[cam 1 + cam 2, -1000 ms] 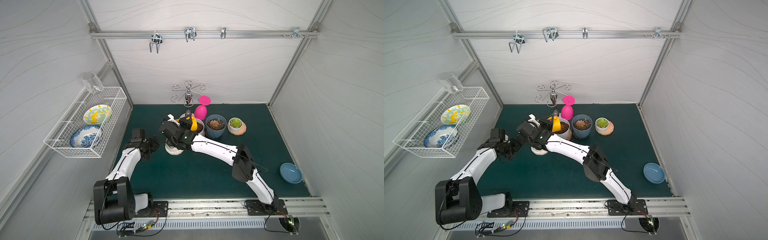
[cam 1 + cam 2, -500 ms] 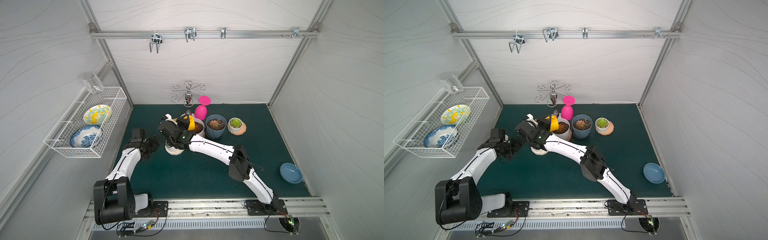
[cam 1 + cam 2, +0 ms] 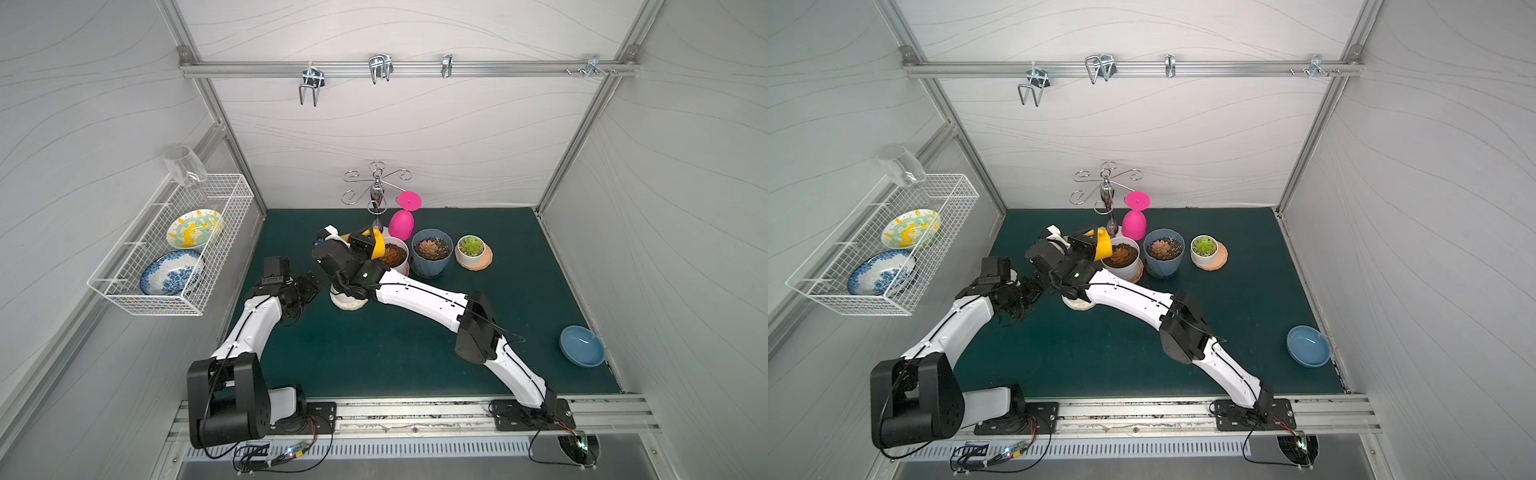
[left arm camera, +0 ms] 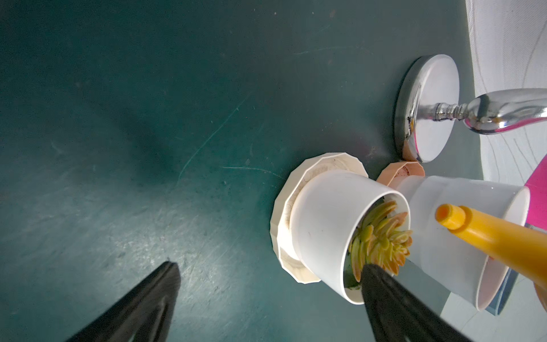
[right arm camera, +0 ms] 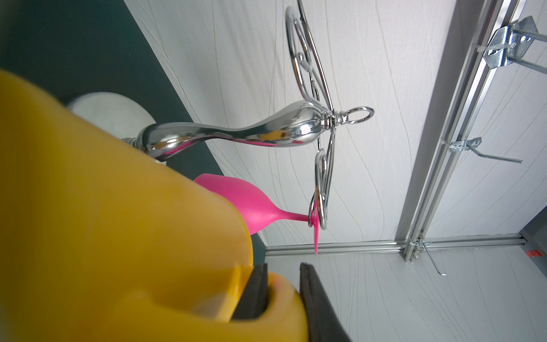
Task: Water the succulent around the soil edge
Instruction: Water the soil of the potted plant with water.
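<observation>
My right gripper (image 5: pixel 282 269) is shut on the handle of a yellow watering can (image 3: pixel 376 247) (image 3: pixel 1102 248), which it holds tilted. In the left wrist view the can's spout (image 4: pixel 447 216) hangs just above a yellow-orange succulent (image 4: pixel 381 239) in a small white pot (image 4: pixel 325 225) on a cream saucer (image 3: pixel 349 303). No water shows. In both top views my right wrist hides this plant. My left gripper (image 4: pixel 270 268) (image 3: pixel 307 286) is open beside the pot, low over the mat. One of its fingers (image 4: pixel 384 293) crosses in front of the rim.
To the right of the can stand a white pot with a reddish succulent (image 3: pixel 392 255), a blue pot (image 3: pixel 431 253) and a small white pot with a green plant (image 3: pixel 471 249). A pink glass (image 3: pixel 401 222) and chrome stand (image 3: pixel 376 195) are at the back. A blue bowl (image 3: pixel 582 345) sits right.
My right arm has shifted slightly to the left with the can still in its grip. The left arm has not moved.
</observation>
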Robot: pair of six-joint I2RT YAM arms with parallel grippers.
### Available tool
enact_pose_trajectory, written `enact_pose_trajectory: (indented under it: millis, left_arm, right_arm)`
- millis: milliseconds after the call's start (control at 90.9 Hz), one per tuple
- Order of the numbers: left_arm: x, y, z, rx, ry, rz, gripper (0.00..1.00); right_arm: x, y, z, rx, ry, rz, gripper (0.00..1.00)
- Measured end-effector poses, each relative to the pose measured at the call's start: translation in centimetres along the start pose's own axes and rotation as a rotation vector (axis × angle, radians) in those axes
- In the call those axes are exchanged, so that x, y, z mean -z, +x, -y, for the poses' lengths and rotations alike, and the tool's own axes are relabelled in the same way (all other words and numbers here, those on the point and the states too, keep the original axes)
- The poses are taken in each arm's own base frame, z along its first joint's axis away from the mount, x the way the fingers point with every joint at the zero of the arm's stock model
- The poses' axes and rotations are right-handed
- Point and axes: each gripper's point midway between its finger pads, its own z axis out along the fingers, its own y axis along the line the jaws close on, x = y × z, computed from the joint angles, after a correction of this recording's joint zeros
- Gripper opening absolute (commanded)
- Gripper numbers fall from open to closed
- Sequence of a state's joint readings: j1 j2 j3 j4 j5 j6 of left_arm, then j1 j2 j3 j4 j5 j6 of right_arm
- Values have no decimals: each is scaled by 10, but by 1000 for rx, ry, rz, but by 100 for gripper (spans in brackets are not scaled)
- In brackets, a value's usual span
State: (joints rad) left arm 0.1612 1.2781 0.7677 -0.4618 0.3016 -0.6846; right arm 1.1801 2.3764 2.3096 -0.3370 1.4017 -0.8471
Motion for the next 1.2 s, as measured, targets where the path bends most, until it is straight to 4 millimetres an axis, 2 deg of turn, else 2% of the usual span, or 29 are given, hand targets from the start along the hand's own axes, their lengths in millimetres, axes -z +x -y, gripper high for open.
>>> enact_pose_trajectory:
  millis: [286, 1200]
  left_arm:
    - [0, 0, 0, 0, 2, -2, 100]
    - [-1, 1, 0, 2, 0, -8, 100]
  right_arm:
    - [7, -8, -10, 13, -13, 25, 0]
    - [38, -20, -23, 10, -48, 86, 0]
